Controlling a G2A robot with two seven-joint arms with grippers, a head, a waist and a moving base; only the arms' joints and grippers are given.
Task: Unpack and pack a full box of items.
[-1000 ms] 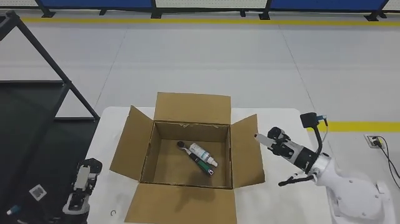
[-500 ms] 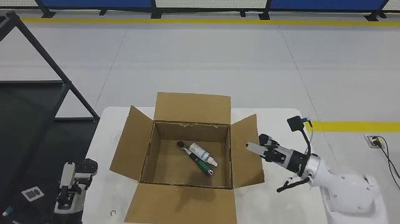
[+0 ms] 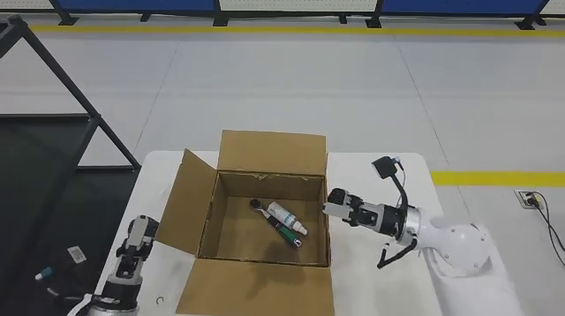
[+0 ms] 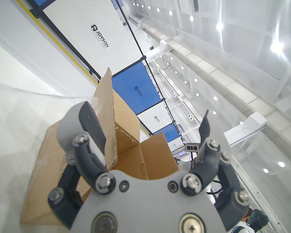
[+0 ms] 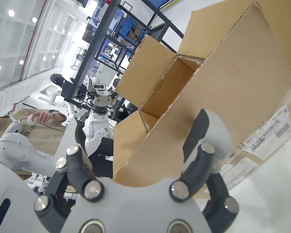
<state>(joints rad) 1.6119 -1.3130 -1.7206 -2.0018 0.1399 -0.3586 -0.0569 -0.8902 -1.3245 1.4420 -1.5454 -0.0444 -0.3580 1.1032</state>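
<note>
An open cardboard box point(image 3: 262, 151) sits mid-table. Inside lie a white bottle point(image 3: 287, 217) and a ratchet wrench with a green handle. My right gripper point(image 3: 338, 209) is at the box's right flap point(image 5: 208, 78). It is open, and the flap's edge sits between its fingers point(image 5: 203, 127). The flap stands nearly upright. My left gripper point(image 3: 141, 230) is open and holds nothing point(image 4: 145, 124). It sits low on the table just outside the left flap point(image 4: 106, 103).
The white table point(image 3: 380, 281) has bare room to the right of the box. A black metal rack point(image 3: 53, 86) stands off the table's left side. A shipping label point(image 5: 269, 134) is on the box's outer wall.
My right gripper moved left up to the right flap, which now stands steeper. My left gripper moved up the table toward the left flap.
</note>
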